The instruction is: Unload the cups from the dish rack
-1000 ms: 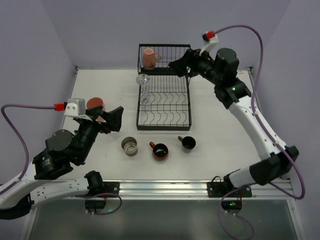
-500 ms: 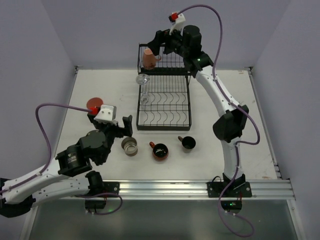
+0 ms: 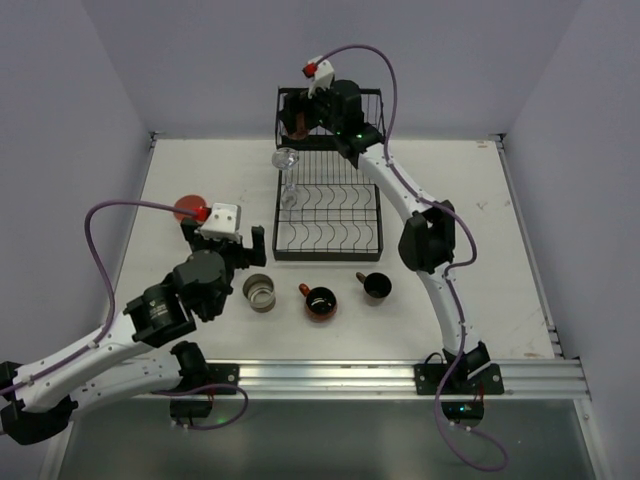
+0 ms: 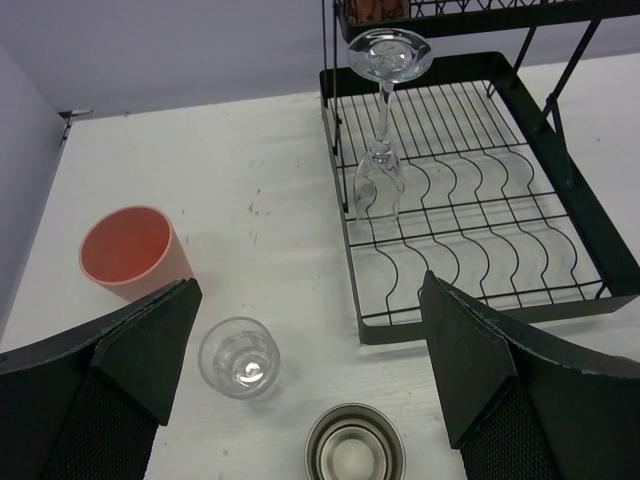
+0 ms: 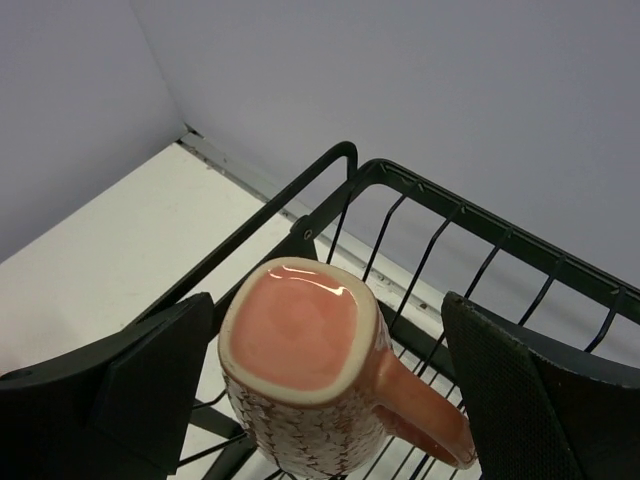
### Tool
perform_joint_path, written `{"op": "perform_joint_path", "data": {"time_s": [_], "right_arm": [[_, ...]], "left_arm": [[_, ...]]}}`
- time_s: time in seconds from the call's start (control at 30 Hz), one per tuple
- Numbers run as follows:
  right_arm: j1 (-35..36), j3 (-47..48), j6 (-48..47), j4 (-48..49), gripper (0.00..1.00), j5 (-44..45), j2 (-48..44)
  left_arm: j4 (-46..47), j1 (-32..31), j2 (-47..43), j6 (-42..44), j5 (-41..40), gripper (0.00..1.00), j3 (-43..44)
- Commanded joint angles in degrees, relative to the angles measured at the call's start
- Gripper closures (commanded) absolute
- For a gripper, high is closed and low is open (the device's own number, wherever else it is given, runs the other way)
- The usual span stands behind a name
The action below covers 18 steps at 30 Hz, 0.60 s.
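Up on raised basket tier of black wire dish rack (image 3: 379, 215): pink ceramic mug (image 5: 300, 350) near corner, handle poking toward one finger. Right gripper (image 5: 330, 375) spread wide, straddling mug, no squeeze visible. Down on flat tier: clear stemmed glass (image 4: 378, 180), inverted, foot up, at left edge. Off rack on white table (image 3: 450, 200): salmon plastic tumbler (image 4: 130, 255), short clear glass (image 4: 238, 357), silver-grey metal cup (image 3: 259, 292), squat orange-red handled cup (image 3: 320, 302), dark brown mug (image 3: 376, 287), all upright. Left gripper (image 4: 310, 350) spread wide, holding nothing, hovering above short glass and silver-grey metal cup.
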Motion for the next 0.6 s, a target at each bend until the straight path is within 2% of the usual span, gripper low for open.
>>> {"op": "perform_joint_path", "data": {"time_s": [0.0, 0.07, 0.17, 0.2, 0.23, 0.4, 0.43, 0.57], "right_arm": [[0.32, 3.27, -2.52, 4.86, 0.01, 2.19, 0.45], [0.32, 3.27, -2.52, 4.86, 0.02, 1.84, 0.97], [0.32, 2.31, -2.35, 4.86, 0.12, 1.75, 1.33], [0.41, 1.78, -2.35, 6.17, 0.16, 1.92, 1.15], [0.32, 0.65, -2.26, 6.7, 0.28, 2.1, 0.54], [0.32, -5.86, -1.47, 11.1, 0.5, 2.72, -4.02], [0.23, -6.22, -0.94, 12.06, 0.58, 2.54, -5.16], [-0.29, -6.84, 3.36, 15.31, 0.73, 2.01, -7.63]], "left_arm": [[2.71, 0.56, -0.94, 0.49, 0.92, 0.0, -0.36], [2.8, 0.73, -0.85, 0.67, 1.1, 0.0, -0.44], [2.89, 1.08, -0.5, 0.75, 1.36, 0.0, -0.44], [2.89, 1.17, -0.41, 0.75, 1.36, 0.0, -0.44], [2.97, 1.17, -0.32, 0.84, 1.36, 0.0, -0.44], [3.15, 1.52, -0.32, 0.75, 1.63, 0.0, -0.44], [3.15, 1.61, -0.24, 0.67, 1.8, 0.0, -0.44], [3.15, 1.61, -0.15, 0.23, 2.33, 0.0, -0.01]]}}
